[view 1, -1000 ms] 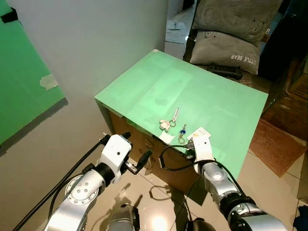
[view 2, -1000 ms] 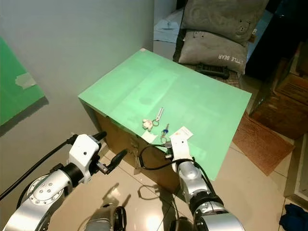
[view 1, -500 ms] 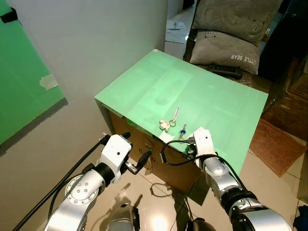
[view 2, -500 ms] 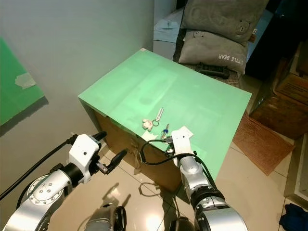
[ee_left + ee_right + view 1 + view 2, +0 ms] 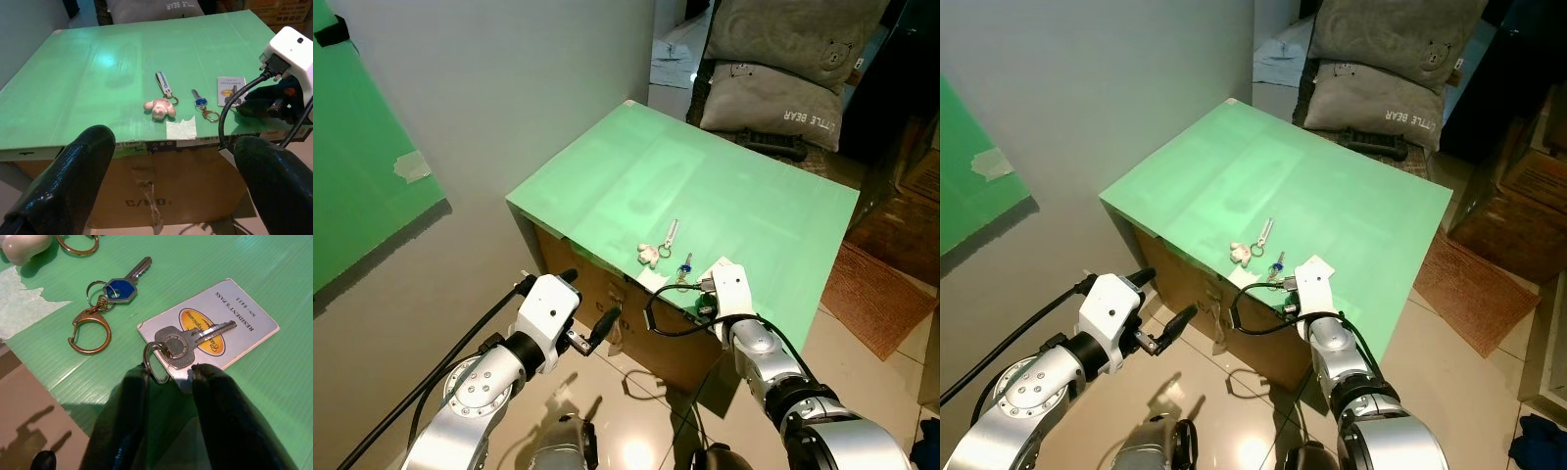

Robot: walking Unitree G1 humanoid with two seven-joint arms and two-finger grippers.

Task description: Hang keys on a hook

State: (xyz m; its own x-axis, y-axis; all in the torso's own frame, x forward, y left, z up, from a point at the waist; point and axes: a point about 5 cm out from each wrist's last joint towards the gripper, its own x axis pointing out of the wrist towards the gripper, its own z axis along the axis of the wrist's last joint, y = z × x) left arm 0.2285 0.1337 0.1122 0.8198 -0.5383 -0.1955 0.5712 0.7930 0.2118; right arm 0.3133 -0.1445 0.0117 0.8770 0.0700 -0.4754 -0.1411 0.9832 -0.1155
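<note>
On the green table top point(image 5: 754, 196), near its front edge, a silver key point(image 5: 188, 342) with a steel ring lies on a white card point(image 5: 230, 318). My right gripper point(image 5: 171, 378) rests on the table there, open, with the key's ring between its fingertips and touching one finger. A blue-headed key point(image 5: 120, 288) on a brass clasp lies just beside it. Further along are a pale figurine keychain point(image 5: 159, 107) and a strap fob point(image 5: 164, 83). My left gripper point(image 5: 176, 147) hangs open, above and in front of the table edge.
The green top covers a cardboard box point(image 5: 161, 191) set against a grey wall point(image 5: 509, 88). Grey cushions point(image 5: 783, 98) are piled behind it and a brown mat point(image 5: 876, 294) lies on the floor at the right. A scrap of tape point(image 5: 181, 129) sits at the table's front edge.
My right arm has reached a little further over the table's front edge, toward the card and silver key. The left arm has stayed put.
</note>
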